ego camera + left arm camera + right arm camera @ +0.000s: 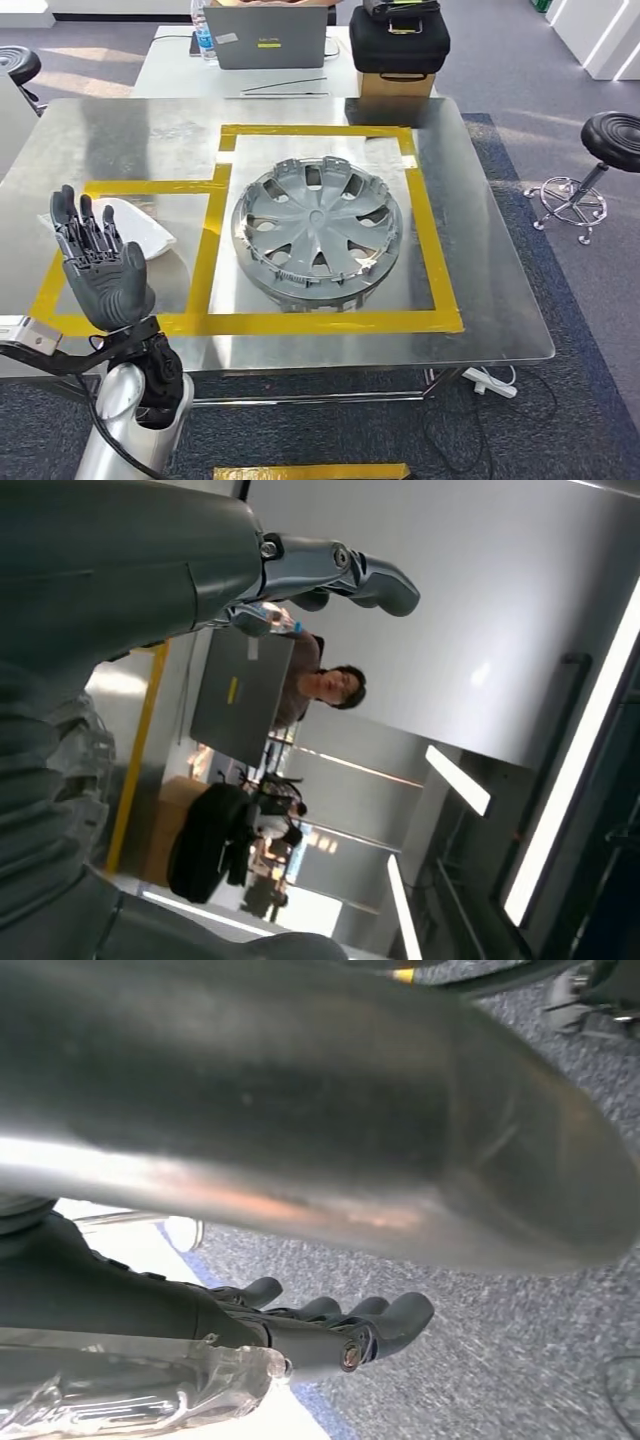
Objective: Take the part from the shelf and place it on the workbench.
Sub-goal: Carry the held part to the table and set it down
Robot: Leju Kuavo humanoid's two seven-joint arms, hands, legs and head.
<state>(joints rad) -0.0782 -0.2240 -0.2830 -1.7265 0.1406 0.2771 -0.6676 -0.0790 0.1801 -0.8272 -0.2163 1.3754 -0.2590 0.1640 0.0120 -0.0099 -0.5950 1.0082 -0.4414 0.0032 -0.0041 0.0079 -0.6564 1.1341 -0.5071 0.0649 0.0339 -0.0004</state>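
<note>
From my console the part (317, 232), a grey wheel cover, already lies flat at the centre of the frame on the worktop (483, 270), inside the larger yellow tape rectangle (434, 250). I judge the placing to be done or nearly so.

My left robot hand (98, 262) stands at the lower left of the head view, fingers apart and upright, holding nothing, well apart from the part. My right robot hand (332, 1325) hangs over grey carpet in its wrist view, fingers loosely extended and gripping nothing.

The risk I see is on the left: the raised hand sits near a white sheet-like object (140, 228) in the smaller taped box, and a careless sweep toward the centre could drag it or nudge the part across the tape line. The polished metal surface probably lets the cover slide easily.

The cover is round, silver-grey, multi-spoked with open slots, and has clips around its rim.
</note>
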